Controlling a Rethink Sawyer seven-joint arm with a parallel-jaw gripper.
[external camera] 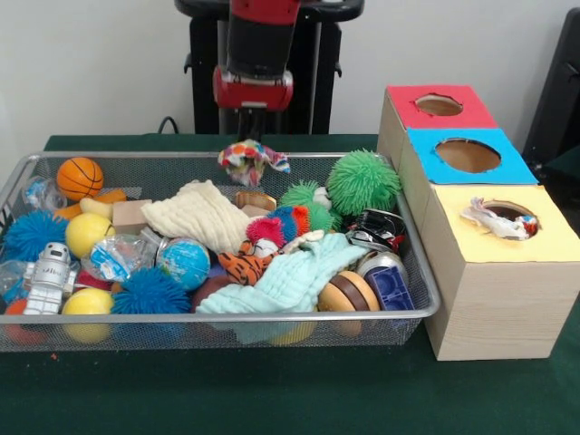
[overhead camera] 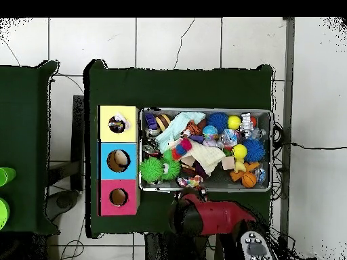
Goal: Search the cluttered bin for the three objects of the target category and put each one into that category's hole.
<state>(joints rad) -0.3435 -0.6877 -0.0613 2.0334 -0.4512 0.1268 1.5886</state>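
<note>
Front view: the gripper (external camera: 251,136) hangs from the red and black arm over the far rim of the wire mesh bin (external camera: 426,299), and a printed rag (external camera: 253,161) bunches directly beneath it, apparently pinched between the fingers, though the fingertips themselves are hidden by the fabric. The rag sits at the level of the bin's far edge, above the clutter. A second printed rag (external camera: 497,220) lies in the yellow-topped hole (external camera: 520,210) of the wooden box, draped over its rim. Inside the bin lie a cream cloth (external camera: 198,214), a mint-green cloth (external camera: 290,276), a green spiky ball (external camera: 362,181), a small basketball (external camera: 80,177), a globe ball (external camera: 184,262) and a white toy robot (external camera: 48,276). The blue-topped hole (external camera: 468,155) and the red-topped hole (external camera: 439,105) stand behind the yellow one.

The bin and boxes rest on a dark green table (external camera: 272,390) before a pale wall. In the overhead view the floor is pale tile.
</note>
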